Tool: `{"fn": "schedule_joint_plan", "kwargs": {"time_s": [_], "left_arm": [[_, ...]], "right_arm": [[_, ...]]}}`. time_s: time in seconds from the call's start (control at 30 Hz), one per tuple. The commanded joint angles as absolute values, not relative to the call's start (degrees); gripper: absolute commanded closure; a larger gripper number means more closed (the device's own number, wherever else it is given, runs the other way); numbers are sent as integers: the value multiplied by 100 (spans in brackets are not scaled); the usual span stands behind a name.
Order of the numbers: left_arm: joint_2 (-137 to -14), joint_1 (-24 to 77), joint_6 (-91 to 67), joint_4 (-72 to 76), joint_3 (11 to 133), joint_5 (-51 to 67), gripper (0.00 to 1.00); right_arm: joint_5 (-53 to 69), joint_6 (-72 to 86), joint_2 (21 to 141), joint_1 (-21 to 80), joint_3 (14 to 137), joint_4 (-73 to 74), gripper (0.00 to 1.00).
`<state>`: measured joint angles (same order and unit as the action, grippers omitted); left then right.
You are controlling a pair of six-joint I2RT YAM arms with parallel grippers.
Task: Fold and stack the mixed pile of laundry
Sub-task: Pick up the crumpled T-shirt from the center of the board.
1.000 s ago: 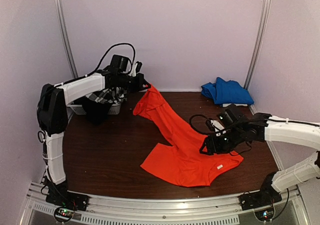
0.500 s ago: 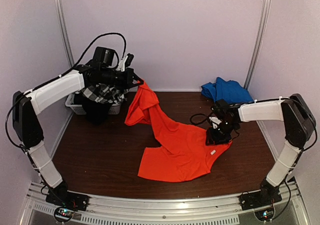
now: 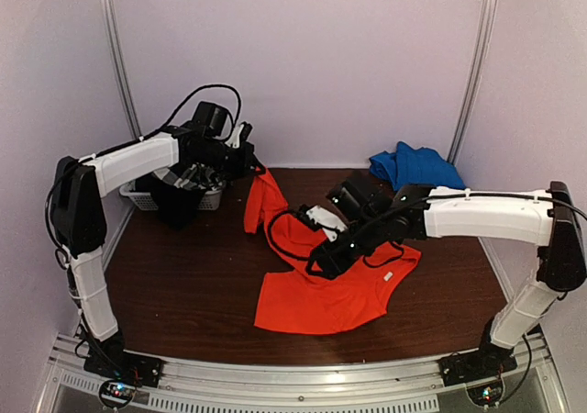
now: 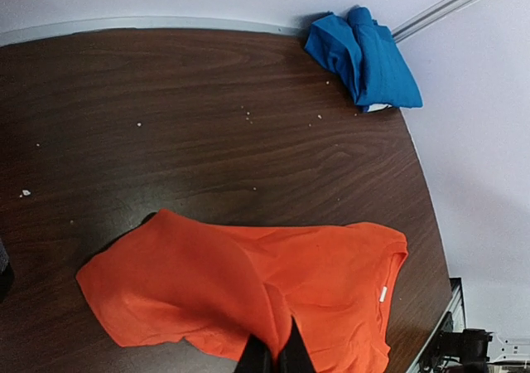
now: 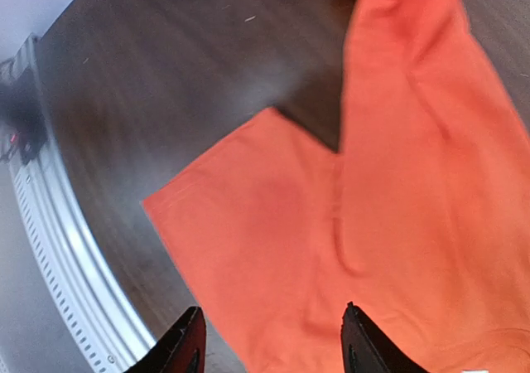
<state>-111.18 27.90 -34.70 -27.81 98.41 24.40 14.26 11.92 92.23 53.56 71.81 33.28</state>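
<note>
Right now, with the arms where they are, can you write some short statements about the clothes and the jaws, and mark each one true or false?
1. The left jaws are shut on an edge of the orange shirt. True.
2. The right jaws are shut on the same shirt. False: they stand open over it and grip nothing.
3. The blue garment lies inside the white basket. False: it lies on the table at the far right corner, and the basket is at the far left.
4. One end of the orange shirt is lifted off the table. True: the left jaws hold it up.
5. The orange shirt is neatly folded. False: it lies spread out and crumpled.
</note>
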Motion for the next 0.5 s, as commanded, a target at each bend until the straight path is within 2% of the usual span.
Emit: {"fn": "schedule_joint_plan", "kwargs": {"time_s": [0.0, 0.27, 0.47], "left_arm": [[-11034, 2733, -3505, -2562, 9774, 2424, 100], [-10987, 2707, -3357, -2648, 9570, 2486, 100], [-10986, 2691, -3312, -2668, 9461, 2470, 100]], "right_arm": [[1571, 1099, 9828, 6046, 7286, 3380, 46], [1245, 1137, 10491, 6678, 7236, 3506, 50], [1204, 1156, 10279, 6724, 6829, 3647, 42]]}}
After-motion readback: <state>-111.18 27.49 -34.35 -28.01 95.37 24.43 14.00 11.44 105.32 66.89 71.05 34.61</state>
